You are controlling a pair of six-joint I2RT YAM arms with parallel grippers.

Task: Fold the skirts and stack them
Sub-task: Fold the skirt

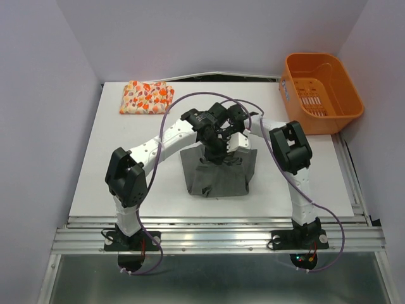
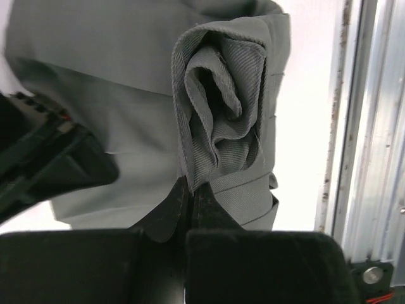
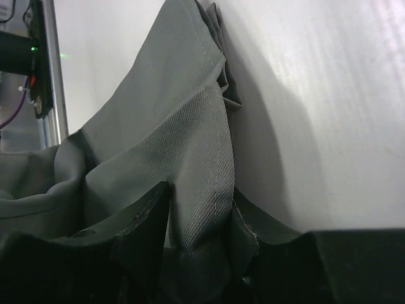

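The dark grey skirt (image 1: 218, 180) lies partly folded at the table's middle, its far edge lifted. My left gripper (image 1: 214, 149) is shut on a bunched, rolled fold of it (image 2: 221, 114), the jaws pinched together at the cloth's edge (image 2: 190, 189). Right beside it, my right gripper (image 1: 231, 151) straddles another fold of the same skirt (image 3: 183, 126). Its fingers stand apart with the seam between them (image 3: 201, 196) and the cloth fills the gap. The cream skirt with the orange leafy print (image 1: 147, 97) lies folded at the far left corner.
An orange plastic basket (image 1: 329, 107) stands at the far right corner of the white table (image 1: 126, 145). Metal rails run along the table's near edge (image 1: 215, 237). A black part of the other arm (image 2: 50, 168) shows close on the left of the left wrist view.
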